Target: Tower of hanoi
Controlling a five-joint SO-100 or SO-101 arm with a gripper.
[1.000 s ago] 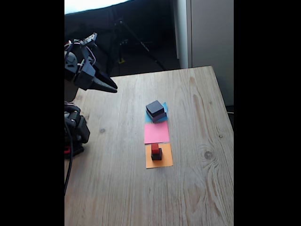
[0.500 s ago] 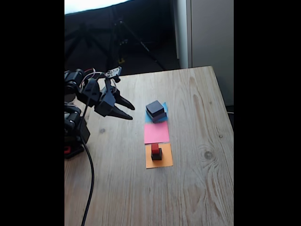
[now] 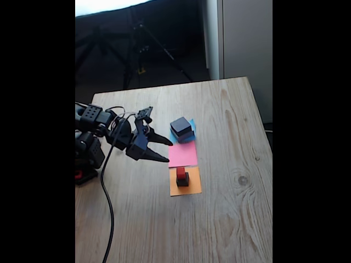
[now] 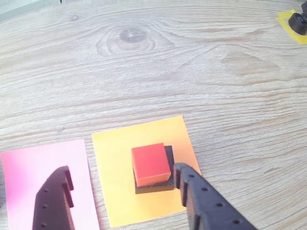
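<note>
the gripper (image 3: 166, 149) hangs with its jaws spread wide and nothing between them, just left of the pink paper square (image 3: 182, 154) in the fixed view. the red cube (image 4: 151, 163) sits atop the small black cube (image 4: 156, 184) on the orange paper square (image 4: 115, 191) (wrist view) — the medium black block (image 3: 180, 126) rests on the grey block (image 3: 186, 136), on blue paper (image 3: 192, 124).

Tiniest cube (image 4: 151, 163) atop small cube (image 4: 169, 181), on paper (image 4: 117, 187)
</note>
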